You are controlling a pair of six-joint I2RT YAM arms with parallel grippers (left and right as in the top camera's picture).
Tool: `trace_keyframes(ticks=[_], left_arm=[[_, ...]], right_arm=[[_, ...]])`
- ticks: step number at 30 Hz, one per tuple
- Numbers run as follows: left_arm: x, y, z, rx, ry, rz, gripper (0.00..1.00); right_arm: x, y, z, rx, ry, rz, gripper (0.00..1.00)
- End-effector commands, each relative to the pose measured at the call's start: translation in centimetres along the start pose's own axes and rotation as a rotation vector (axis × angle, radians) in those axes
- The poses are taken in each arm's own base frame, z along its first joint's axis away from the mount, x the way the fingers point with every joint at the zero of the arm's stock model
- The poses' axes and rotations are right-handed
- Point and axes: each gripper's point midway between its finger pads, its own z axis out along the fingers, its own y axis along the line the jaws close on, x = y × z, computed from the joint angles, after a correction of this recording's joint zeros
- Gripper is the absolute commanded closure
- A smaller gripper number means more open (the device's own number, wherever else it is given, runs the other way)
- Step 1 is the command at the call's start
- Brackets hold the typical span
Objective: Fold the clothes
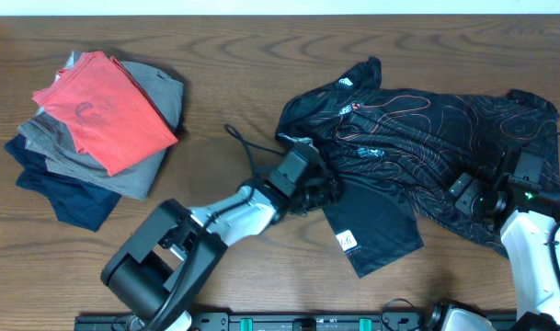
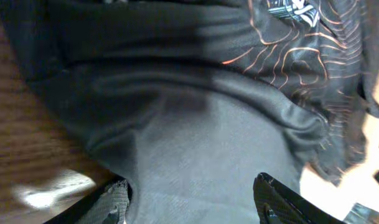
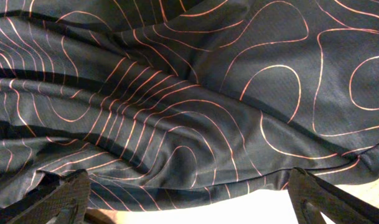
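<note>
Under the spread left gripper (image 2: 190, 186) lies the jersey (image 2: 177, 106).

- On the jersey (image 1: 417, 129), the logos are too small to read from overhead.
- Left pincer (image 2: 192, 202) and right pincer (image 3: 192, 199): only the finger ends show, the rest is cut off below.
- A red shirt (image 1: 105, 110) hides most of the folded garments (image 1: 123, 173) beneath.

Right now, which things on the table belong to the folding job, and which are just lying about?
Job in hand:
black jersey, lying crumpled
left gripper, open over the jersey
right gripper, open over the jersey

Lying about, stacked at the left side:
red shirt, topmost
grey garments, beneath it
navy garment, lowest
</note>
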Motion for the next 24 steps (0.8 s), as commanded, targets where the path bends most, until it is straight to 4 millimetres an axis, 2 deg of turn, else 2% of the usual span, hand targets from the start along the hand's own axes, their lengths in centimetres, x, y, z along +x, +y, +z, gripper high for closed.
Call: trace_keyframes(ticks=[1, 6, 11, 14, 18, 20, 23, 24], left_arm=[[-0.3, 5.9, 1.3, -0.252, -0.133, 0.017, 0.33], [-0.7, 7.3, 2.8, -0.289, -0.179, 0.002, 0.33], [-1.8, 6.0, 4.7, -0.191, -0.219, 0.014, 0.33], [-2.2, 5.2, 4.9, -0.152, -0.233, 0.018, 0.34], [-2.8, 4.8, 4.8, -0.14, -0.262, 0.02, 0.63], [-3.0, 4.8, 4.7, -0.147, -0.275, 0.021, 0.68], [-3.0, 4.9, 4.7, -0.148, -0.277, 0.021, 0.81], [-3.0, 4.9, 4.7, -0.148, -0.277, 0.02, 0.9]], right_arm=[[-0.2, 0.0, -0.2, -0.006, -0.007, 0.002, 0.01], [-0.2, 0.1, -0.2, -0.013, -0.005, 0.002, 0.01], [-0.2, 0.1, -0.2, -0.013, -0.005, 0.002, 0.01], [-0.2, 0.1, -0.2, -0.013, -0.005, 0.003, 0.01], [-0.1, 0.5, -0.2, -0.036, 0.0, 0.002, 0.01], [-0.2, 0.5, -0.2, -0.036, 0.0, 0.002, 0.01], [-0.1, 0.5, -0.2, -0.036, 0.0, 0.002, 0.01], [-0.2, 0.5, -0.2, -0.036, 0.0, 0.002, 0.01]])
